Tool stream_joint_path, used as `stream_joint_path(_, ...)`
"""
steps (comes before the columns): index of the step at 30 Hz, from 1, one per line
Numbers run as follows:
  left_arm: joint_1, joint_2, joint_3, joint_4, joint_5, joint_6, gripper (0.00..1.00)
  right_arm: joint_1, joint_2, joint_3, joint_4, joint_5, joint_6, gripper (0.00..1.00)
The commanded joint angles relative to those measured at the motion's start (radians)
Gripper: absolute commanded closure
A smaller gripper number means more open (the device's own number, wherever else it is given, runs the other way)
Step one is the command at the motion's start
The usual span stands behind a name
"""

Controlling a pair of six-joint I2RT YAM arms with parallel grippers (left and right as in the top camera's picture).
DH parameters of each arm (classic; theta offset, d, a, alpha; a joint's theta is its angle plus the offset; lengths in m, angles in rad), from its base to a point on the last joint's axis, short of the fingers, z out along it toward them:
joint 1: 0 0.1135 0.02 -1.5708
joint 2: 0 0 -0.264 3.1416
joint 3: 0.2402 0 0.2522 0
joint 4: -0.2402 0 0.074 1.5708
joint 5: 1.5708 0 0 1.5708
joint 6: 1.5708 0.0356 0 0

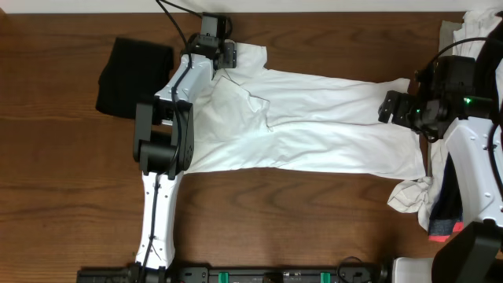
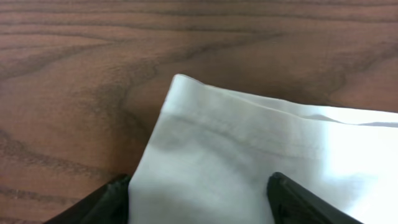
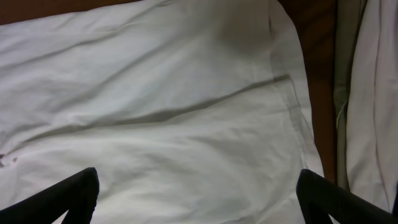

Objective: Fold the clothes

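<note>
A white T-shirt lies spread lengthwise across the wooden table, with its print hidden. My left gripper is at the shirt's far left corner. In the left wrist view its fingers are open, one on each side of the hemmed white corner. My right gripper hovers over the shirt's right end. In the right wrist view its fingers are wide open above the white fabric, near a hemmed edge. A folded black garment lies at the far left.
A pile of white clothes sits at the far right corner and also shows in the right wrist view. A crumpled white cloth lies by the right arm's base, next to a dark item with a red edge.
</note>
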Motion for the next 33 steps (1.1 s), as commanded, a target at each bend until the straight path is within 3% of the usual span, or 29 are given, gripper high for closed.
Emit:
stream_joint_path(1, 0.005, -0.023, -0.020, -0.007, -0.019, -0.001, 0.35, -0.006, -0.006, 0.006, 0.003, 0.024, -0.005, 0.01)
stream_joint_path(6, 0.005, -0.058, -0.020, 0.016, -0.019, -0.001, 0.51, -0.006, -0.006, 0.006, 0.004, 0.047, -0.005, 0.02)
stream_joint_path(11, 0.005, -0.094, -0.020, 0.035, -0.019, -0.001, 0.57, -0.006, -0.006, 0.006, 0.008, 0.092, -0.004, 0.07)
stream_joint_path(17, 0.005, -0.116, -0.020, 0.042, -0.019, -0.001, 0.71, -0.008, -0.005, 0.006, 0.055, 0.111, -0.005, 0.27)
stream_joint_path(19, 0.005, -0.116, -0.020, 0.045, -0.019, -0.001, 0.71, -0.008, -0.005, 0.006, 0.067, 0.111, -0.005, 0.25)
stream_joint_path(21, 0.005, -0.116, -0.020, 0.050, -0.019, -0.001, 0.56, -0.008, -0.005, 0.006, 0.072, 0.111, -0.005, 0.21)
stream_joint_path(26, 0.009, -0.100, -0.021, 0.080, -0.020, -0.001, 0.46, -0.008, -0.005, 0.006, 0.073, 0.111, -0.005, 0.18)
stream_joint_path(33, 0.029, -0.054, -0.021, 0.102, -0.020, -0.001, 0.45, -0.008, -0.005, 0.006, 0.069, 0.111, -0.005, 0.16)
